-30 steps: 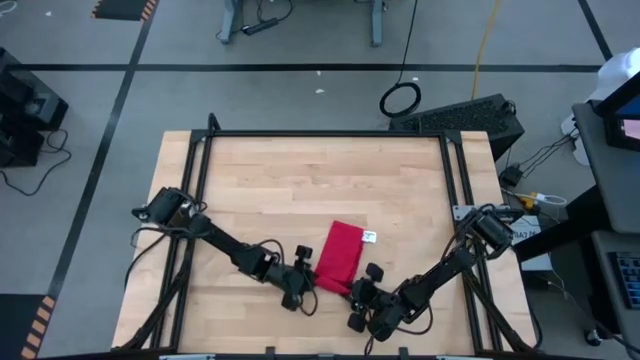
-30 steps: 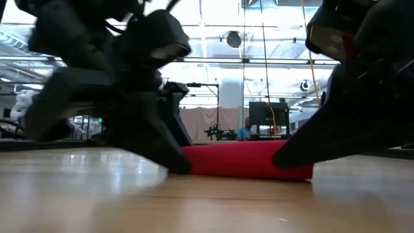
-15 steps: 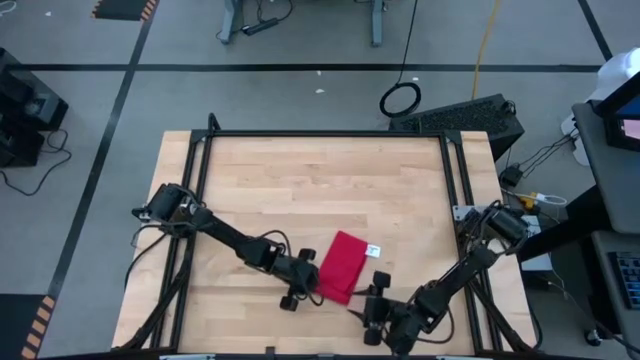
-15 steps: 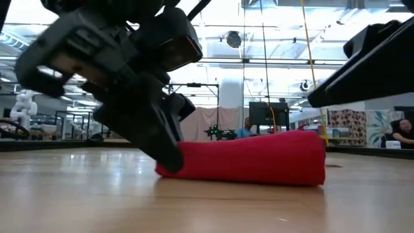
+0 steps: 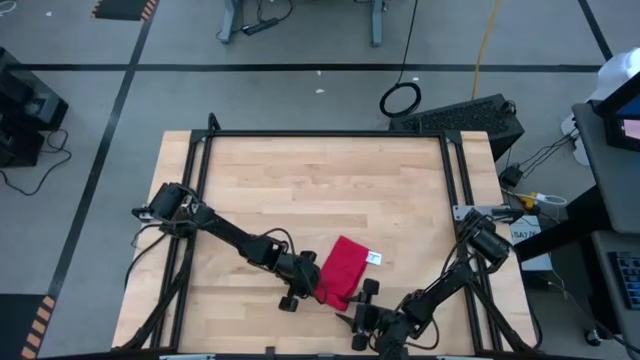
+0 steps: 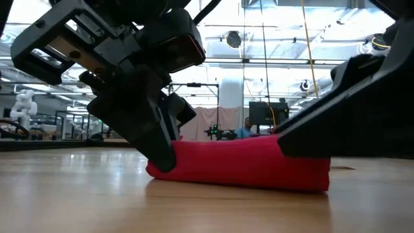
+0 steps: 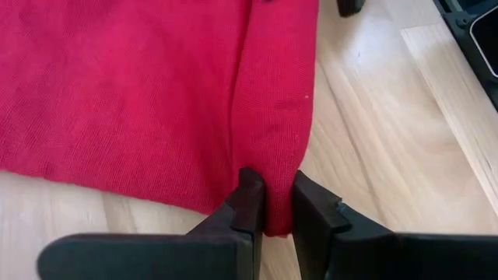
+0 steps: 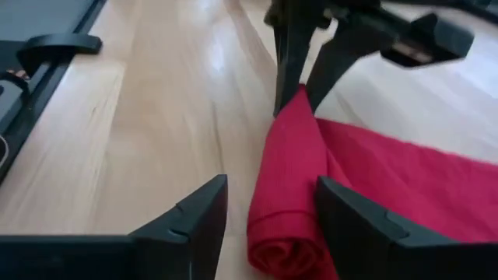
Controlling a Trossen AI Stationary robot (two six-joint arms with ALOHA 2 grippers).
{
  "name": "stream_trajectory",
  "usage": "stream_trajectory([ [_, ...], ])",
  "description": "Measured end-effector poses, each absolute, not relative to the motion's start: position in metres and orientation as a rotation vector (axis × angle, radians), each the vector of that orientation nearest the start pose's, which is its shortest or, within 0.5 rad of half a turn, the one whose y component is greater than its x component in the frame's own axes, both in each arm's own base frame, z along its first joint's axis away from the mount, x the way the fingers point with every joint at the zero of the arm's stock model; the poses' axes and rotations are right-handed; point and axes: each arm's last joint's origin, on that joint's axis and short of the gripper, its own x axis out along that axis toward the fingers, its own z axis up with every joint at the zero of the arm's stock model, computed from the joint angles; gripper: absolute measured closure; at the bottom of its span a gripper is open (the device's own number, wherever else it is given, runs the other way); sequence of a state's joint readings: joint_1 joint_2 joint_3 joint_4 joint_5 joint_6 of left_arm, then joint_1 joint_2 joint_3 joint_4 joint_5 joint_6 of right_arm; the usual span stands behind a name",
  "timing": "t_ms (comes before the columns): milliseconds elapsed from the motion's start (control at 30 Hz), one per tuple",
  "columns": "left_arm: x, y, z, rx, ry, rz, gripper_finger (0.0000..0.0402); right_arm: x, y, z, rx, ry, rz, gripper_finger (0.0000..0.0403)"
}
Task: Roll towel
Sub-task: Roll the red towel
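Red towel (image 5: 341, 269) lies on the wooden table (image 5: 320, 190), toward the near edge, roughly mid-width, partly rolled: a rolled fold runs along its near side, w/ flat cloth beyond it. Small white tag (image 5: 374, 258) sticks out at the towel's right-hand edge in the high view.

Left gripper (image 7: 272, 204) sits at the towel's left end, fingers (image 7: 247, 204) pinched nearly together on the end of the rolled fold; a thin strip of red cloth shows betw. them in the left wrist view. Low view has the same gripper (image 6: 158, 152) pressing down on the towel (image 6: 239, 165) at the roll's left end, at table level.

Right gripper (image 8: 268, 206) is at the roll's other end, near the table's front edge. Its fingers (image 8: 194, 214) stand well apart, one each side of the roll's end (image 8: 284, 233), not clamping it; the cloth sits betw. them w/ gaps showing. Right wrist view also shows the left gripper farther off along the roll, nipped onto the fold.
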State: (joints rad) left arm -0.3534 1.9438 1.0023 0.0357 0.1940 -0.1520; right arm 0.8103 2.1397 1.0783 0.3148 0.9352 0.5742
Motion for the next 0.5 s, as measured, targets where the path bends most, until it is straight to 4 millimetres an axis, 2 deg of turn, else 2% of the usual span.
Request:
stream_trajectory([
  [167,0.344,-0.133,0.111,-0.064,0.949,-0.438,0.0351,0.289,0.271,0.081,0.002,0.435,-0.272,0.0228],
  [367,0.344,-0.133,0.111,-0.062,0.945,-0.437,0.0350,0.290,0.277,0.103,-0.060,0.404,-0.243,0.0232],
  [500,0.344,-0.133,0.111,-0.058,0.941,-0.434,0.0350,0.292,0.279,0.100,-0.042,0.422,-0.215,0.0232],
])
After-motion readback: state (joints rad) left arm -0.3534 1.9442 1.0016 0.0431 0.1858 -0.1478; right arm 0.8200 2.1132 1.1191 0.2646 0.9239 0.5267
